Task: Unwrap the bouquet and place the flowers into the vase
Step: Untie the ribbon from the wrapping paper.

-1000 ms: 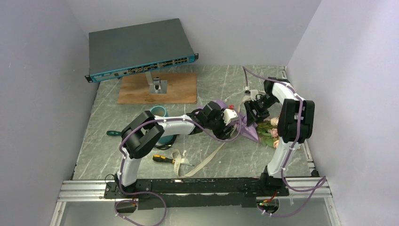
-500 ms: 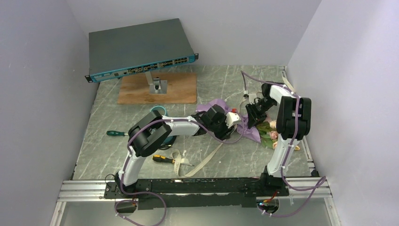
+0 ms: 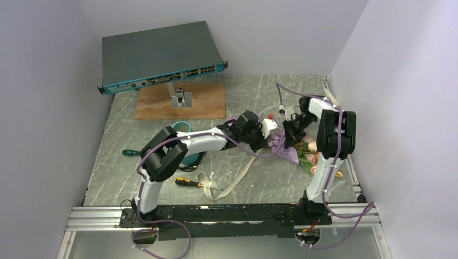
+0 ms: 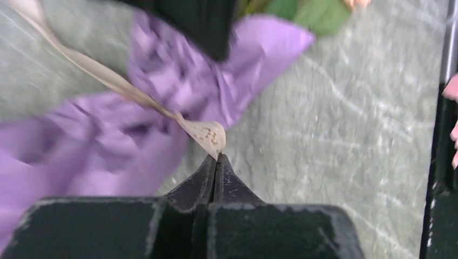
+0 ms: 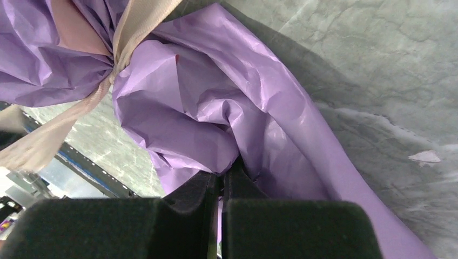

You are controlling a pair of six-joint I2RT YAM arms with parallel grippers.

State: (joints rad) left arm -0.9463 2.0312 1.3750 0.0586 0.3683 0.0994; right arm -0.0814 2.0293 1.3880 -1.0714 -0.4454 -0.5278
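Change: both grippers stood open a second ago and are shut now.
Left gripper: pinches the ribbon partway along.
Right gripper: clamped on a fold of paper.
Meaning: the knot is still tied, so pulling apart should loosen it, though the hold looks thin.
Near: a screwdriver and a loose ribbon tail lie at 6 o'clock.
Bouquet: lies at 3 o'clock on the desk, flowers still wrapped.
Vase: at 9 o'clock of the bouquet, well apart, with the left arm across the path.
Far: board and switch at 11 o'clock.
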